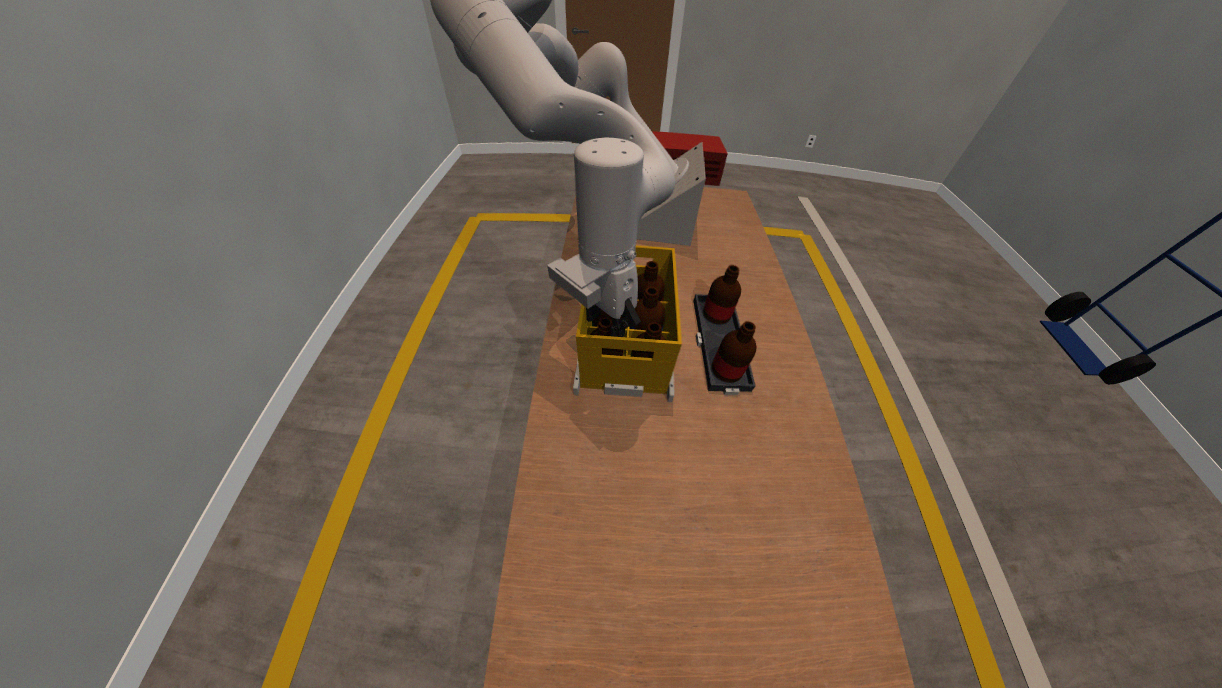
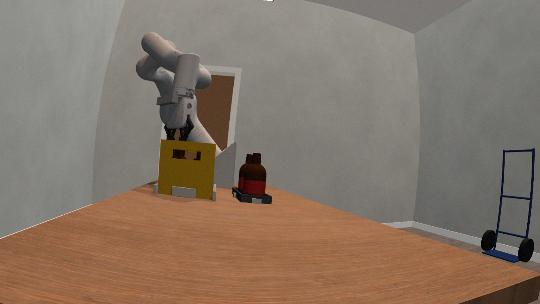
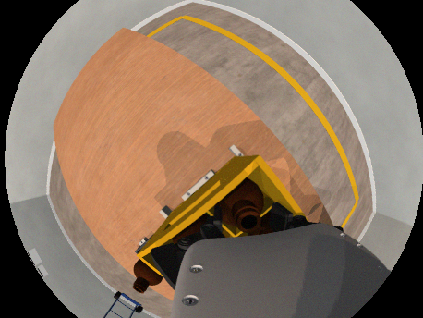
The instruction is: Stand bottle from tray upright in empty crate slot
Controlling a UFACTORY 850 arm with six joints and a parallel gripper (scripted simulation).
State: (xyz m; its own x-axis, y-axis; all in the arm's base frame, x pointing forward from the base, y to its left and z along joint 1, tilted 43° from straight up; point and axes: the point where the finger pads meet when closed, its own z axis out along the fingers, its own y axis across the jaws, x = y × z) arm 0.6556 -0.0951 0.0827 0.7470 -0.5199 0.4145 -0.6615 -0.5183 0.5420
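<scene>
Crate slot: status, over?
Hand open, empty, just above crate rim. Bottle upright in crate below it. Two bottles left in tray. Nothing in the way.

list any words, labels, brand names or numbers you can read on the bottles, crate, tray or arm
No readable text appears in any view.
Bottles: plain red label band, no lettering visible.
Crate: plain yellow walls, no print.
Tray: dark, unmarked.
Arm and hand: only small dots like screw heads, no brand or number.
Hand truck and red cabinet: no signs to make out.
</scene>
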